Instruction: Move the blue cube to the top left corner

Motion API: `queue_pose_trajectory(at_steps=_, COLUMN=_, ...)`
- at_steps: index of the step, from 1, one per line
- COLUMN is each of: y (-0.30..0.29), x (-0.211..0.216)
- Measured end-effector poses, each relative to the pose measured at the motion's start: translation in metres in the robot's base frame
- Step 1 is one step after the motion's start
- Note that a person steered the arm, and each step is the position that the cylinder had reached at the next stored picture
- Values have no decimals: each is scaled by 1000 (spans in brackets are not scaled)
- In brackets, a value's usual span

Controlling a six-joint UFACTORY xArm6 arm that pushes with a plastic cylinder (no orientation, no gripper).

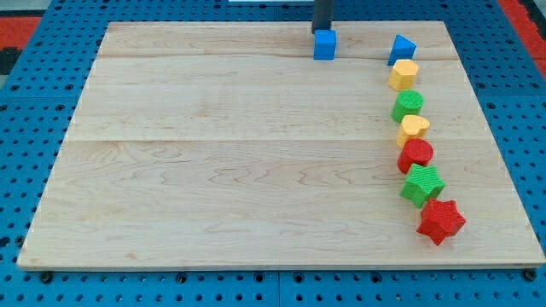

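1. The table (256,170) is a pale wooden board filling most of the frame, resting on a blue perforated base (26,102).
2. The blue cube (324,44) sits near the upper edge of the table, somewhat right of the frame's centre line and well apart from the upper left corner.
3. My tip (322,31) enters from the top of the frame as a dark rod and ends directly at the upper side of the blue cube, touching it or just beside it; actual contact cannot be told.
4. The arm carries no claw, so there is no released or clenched state to report; nothing is grasped.
5. A blue triangular block (402,48) lies in the upper right of the frame, well apart from the blue cube.
6. Below it, a column of blocks runs down the right side of the table, each close to the next:
   - yellow hexagonal block (403,74)
   - green round block (408,106)
   - yellow heart-shaped block (413,128)
   - red round block (415,155)
   - green star-shaped block (423,184)
   - red star-shaped block (441,220)
7. The red star-shaped block is lowest in the column, near the lower right corner of the table.
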State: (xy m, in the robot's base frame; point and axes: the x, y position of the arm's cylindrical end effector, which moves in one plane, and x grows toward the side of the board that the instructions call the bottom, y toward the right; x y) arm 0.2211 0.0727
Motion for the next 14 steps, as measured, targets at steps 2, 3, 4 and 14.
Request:
queue_pose_trajectory(at_steps=2, y=24, x=43)
queue_pose_trajectory(at_steps=3, y=-75, x=49)
queue_pose_trajectory(at_steps=4, y=-96, x=49)
queue_pose_trajectory(at_steps=14, y=-275, x=94)
